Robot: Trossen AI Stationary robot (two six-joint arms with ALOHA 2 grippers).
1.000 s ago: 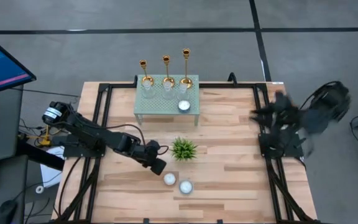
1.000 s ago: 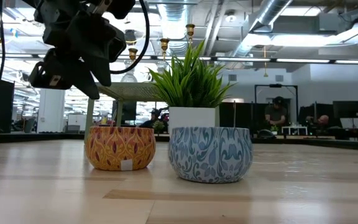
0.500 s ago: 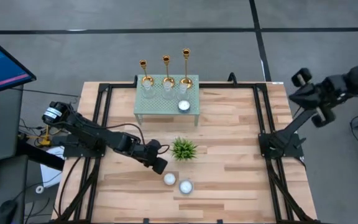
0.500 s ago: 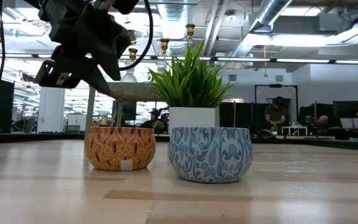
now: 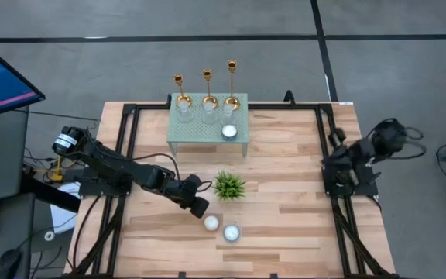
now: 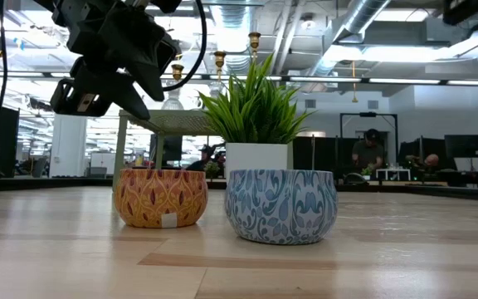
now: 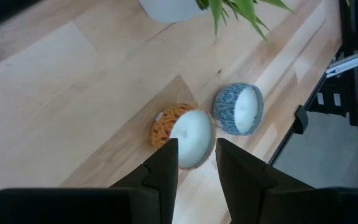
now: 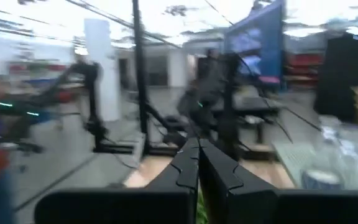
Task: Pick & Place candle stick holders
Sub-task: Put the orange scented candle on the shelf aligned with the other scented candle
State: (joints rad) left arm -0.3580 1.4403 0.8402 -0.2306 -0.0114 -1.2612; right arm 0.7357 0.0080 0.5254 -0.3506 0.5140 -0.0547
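Oddly, no writing showed. Three gold candlesticks [image 5: 207,87] stood on the small stand's [image 5: 238,136] far edge; left tool [image 5: 200,208] partly open, empty, above an orange candle [image 7: 182,132]; right tool [image 8: 198,163] shut, empty.

You see three candle stick holders standing upright in one row along the far edge of the small green table [image 5: 200,133]. All are slim, shiny gold, with a round flared base, a thin stem and a small cup on top. The shortest holder [image 5: 180,90] is at the left, the middle holder [image 5: 207,86] beside it, and the tallest holder [image 5: 231,80] at the right.
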